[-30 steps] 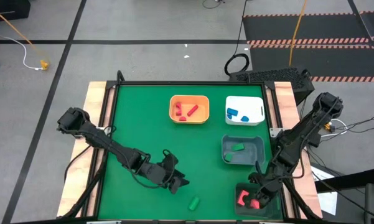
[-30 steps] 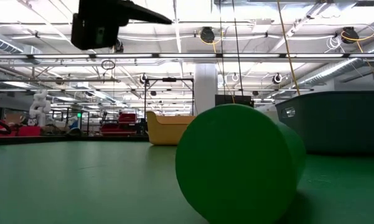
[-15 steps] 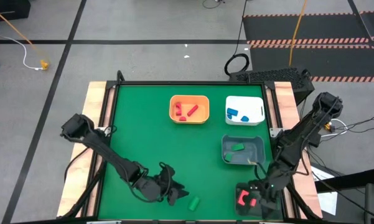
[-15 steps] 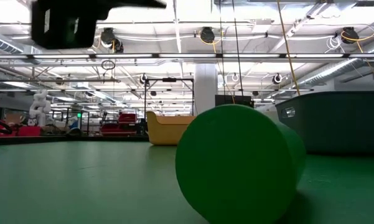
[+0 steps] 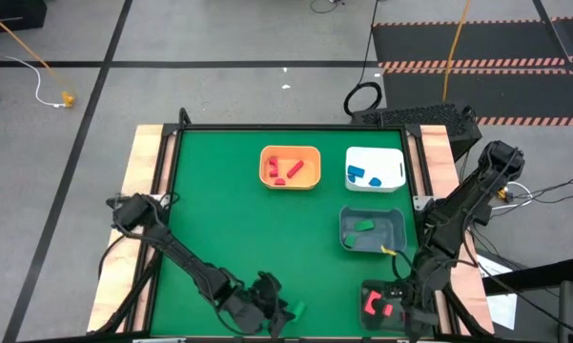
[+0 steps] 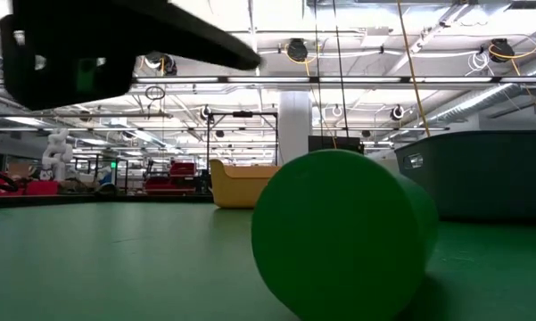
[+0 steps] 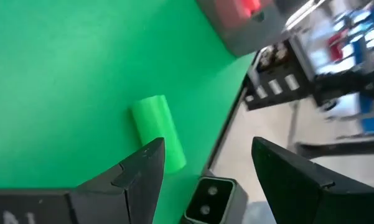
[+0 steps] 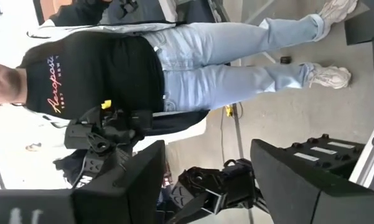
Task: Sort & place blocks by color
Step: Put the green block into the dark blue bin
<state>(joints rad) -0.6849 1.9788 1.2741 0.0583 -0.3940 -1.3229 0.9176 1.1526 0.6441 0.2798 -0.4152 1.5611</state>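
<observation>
While red, blue and green blocks already lie in their bins, my left jaws [image 5: 278, 314] hover apart by the last green cylinder [image 5: 297, 308] at the surface's near edge; right jaws [image 5: 400, 310], also apart, wait.

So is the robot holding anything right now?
No, nothing is held. The left pincer is open just short of the green cylinder, not gripping it. The right pincer is open too, with nothing between its fingers.

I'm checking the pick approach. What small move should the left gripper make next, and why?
Probably ease the left gripper forward and down until its open fingers straddle the green cylinder. The cylinder lies loose on the mat just ahead of the fingertips, not yet between them, so closing now would likely miss it.
</observation>
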